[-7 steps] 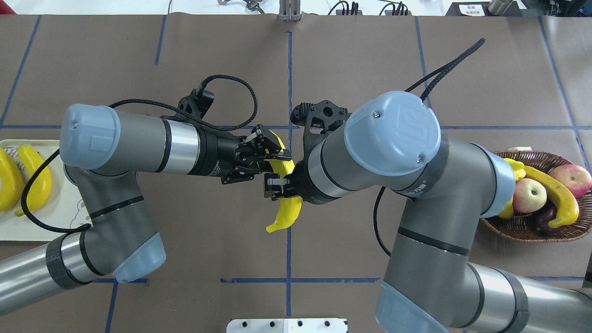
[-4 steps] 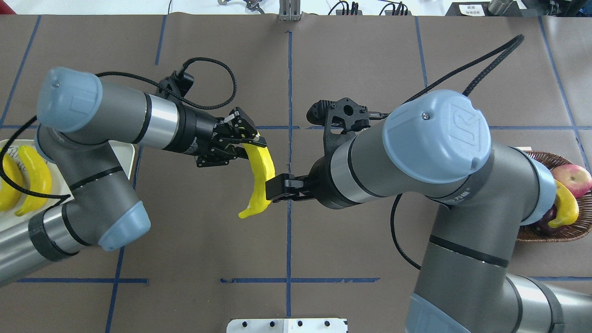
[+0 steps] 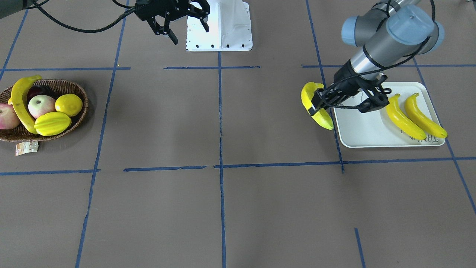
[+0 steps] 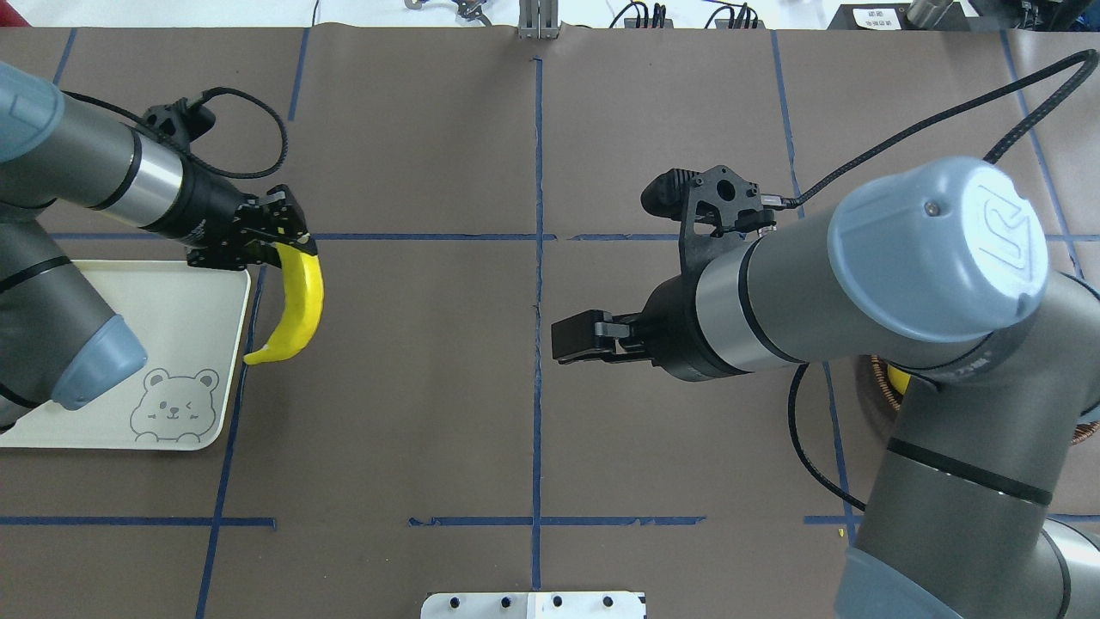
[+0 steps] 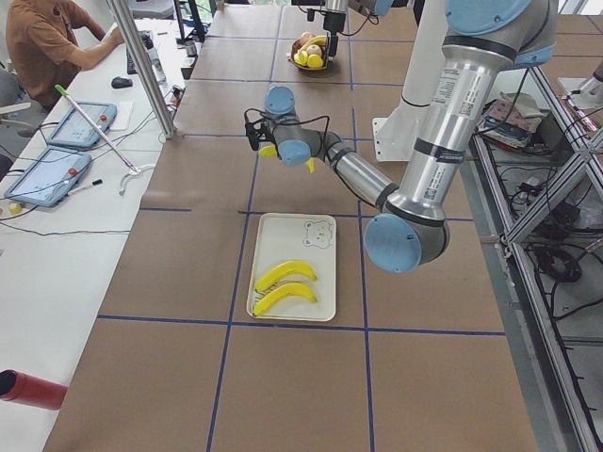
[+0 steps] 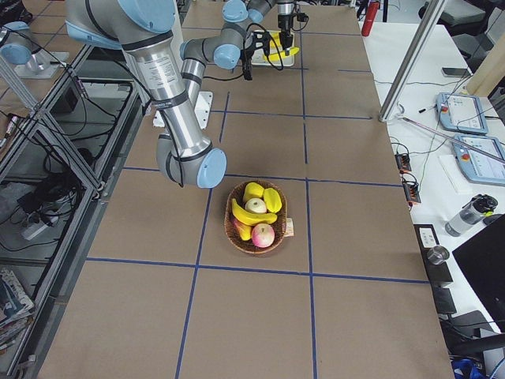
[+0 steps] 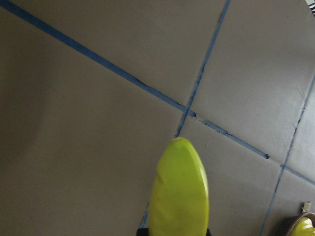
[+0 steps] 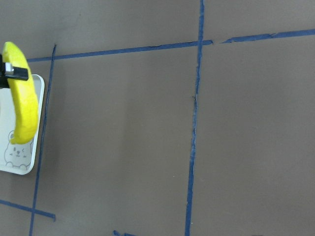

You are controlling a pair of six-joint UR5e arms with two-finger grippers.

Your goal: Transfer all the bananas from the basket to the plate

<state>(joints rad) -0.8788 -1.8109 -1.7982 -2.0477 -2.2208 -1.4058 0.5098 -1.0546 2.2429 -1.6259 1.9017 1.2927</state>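
Beside the bear-printed plate (image 4: 198,292), left claw (image 4: 282,243) grips a banana (image 4: 302,301); right claw (image 3: 189,31) gapes.

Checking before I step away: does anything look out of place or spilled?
Nothing spilled or damaged. Two bananas lie on the plate, and the left tool holds a third banana just off its edge. Only oddity: a small paper tag lying beside the basket.

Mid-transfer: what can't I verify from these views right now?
- Overhead: the right arm hides nearly all of the basket, so the banana left inside is unseen there; front-facing shows it.
- Overhead: the left arm covers part of the plate and the two bananas on it.
- Left wrist: the bottom edge cuts off the left gripper; only the held banana tip shows.
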